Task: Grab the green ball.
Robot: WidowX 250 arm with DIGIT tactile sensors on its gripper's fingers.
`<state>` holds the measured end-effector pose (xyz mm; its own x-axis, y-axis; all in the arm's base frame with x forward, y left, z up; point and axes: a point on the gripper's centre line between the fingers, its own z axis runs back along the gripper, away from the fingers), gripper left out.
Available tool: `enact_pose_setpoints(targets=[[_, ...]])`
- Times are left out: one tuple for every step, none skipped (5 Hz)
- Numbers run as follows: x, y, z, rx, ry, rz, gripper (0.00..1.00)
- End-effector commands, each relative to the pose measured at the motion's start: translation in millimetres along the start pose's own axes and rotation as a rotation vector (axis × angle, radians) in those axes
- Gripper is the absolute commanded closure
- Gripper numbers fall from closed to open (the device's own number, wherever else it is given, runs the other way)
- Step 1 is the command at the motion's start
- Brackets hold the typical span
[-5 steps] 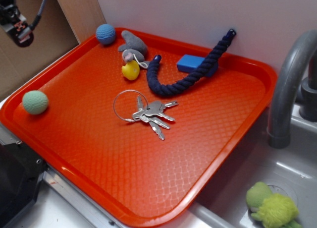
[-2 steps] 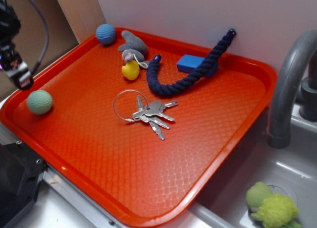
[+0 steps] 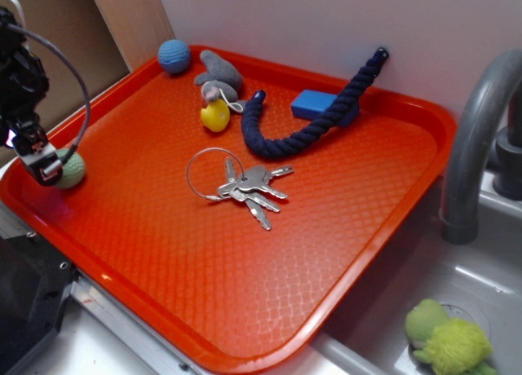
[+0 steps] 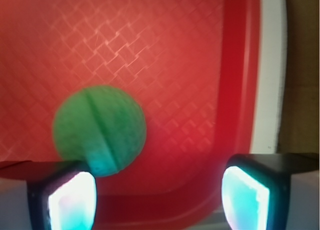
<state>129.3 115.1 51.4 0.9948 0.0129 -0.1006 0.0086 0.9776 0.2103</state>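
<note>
The green ball (image 3: 72,169) is a small pale mint crocheted ball resting at the left edge of the orange tray (image 3: 342,253). My gripper (image 3: 42,165) hangs low just left of it and partly covers it in the exterior view. In the wrist view the green ball (image 4: 100,130) lies just beyond the left fingertip and off to the left of the gap, not between the fingers. My gripper (image 4: 157,200) is open, with only tray floor and rim between the two pads.
On the tray lie a blue crocheted ball (image 3: 174,55), a grey plush toy (image 3: 220,73), a yellow duck (image 3: 215,115), a navy rope (image 3: 314,118), a blue block (image 3: 314,103) and keys on a ring (image 3: 245,185). A faucet (image 3: 477,138) and a lime plush toy (image 3: 449,342) are right.
My gripper has come down from the upper left to the tray's left edge and now stands right beside the green ball. The ball sits slightly further right than a second ago.
</note>
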Motion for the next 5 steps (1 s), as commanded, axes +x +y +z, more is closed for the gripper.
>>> enact_pose_setpoints(targets=[[-5.6, -14.6, -18.9, -0.008, 0.038, -0.066, 0.0], [-9.0, -29.5, -17.9, -0.034, 0.012, -0.097, 0.0], [-5.4, -35.7, -21.2, -0.013, 0.001, -0.086, 1.0], [-3.7, -33.2, -23.6, 0.004, 0.006, -0.078, 1.0], [-1.6, -28.2, -18.6, 0.018, -0.007, -0.062, 1.0]])
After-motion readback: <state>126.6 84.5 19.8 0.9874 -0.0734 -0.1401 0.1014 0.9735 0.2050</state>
